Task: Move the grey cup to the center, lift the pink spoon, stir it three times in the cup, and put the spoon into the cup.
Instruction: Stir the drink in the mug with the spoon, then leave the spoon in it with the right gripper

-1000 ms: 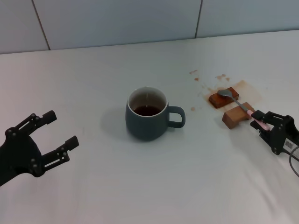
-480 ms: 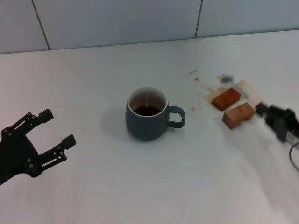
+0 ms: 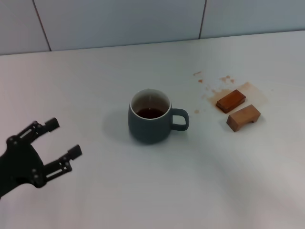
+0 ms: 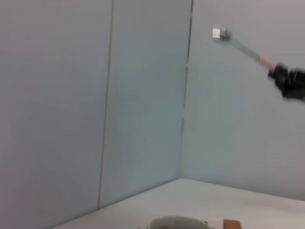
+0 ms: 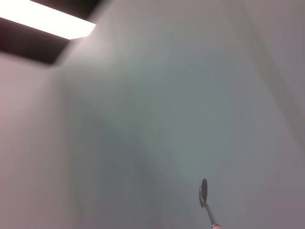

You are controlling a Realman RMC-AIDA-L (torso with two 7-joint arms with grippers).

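The grey cup (image 3: 150,122) stands mid-table with dark liquid inside and its handle toward the right; its rim (image 4: 178,223) also peeks into the left wrist view. My left gripper (image 3: 63,138) hovers open and empty at the lower left, well clear of the cup. The right gripper is out of the head view. In the left wrist view the right gripper (image 4: 280,75) is raised high against the wall, shut on the pink spoon (image 4: 240,46) by its handle. The right wrist view shows the spoon's metal bowl (image 5: 204,192) sticking out against the wall.
Two brown wooden blocks (image 3: 230,100) (image 3: 243,117) lie right of the cup on brown spill stains (image 3: 212,93). A tiled wall (image 3: 119,21) runs along the table's far edge.
The right gripper has lifted the spoon off the wooden blocks and risen out of the head view. The left gripper has shifted slightly and stays open.
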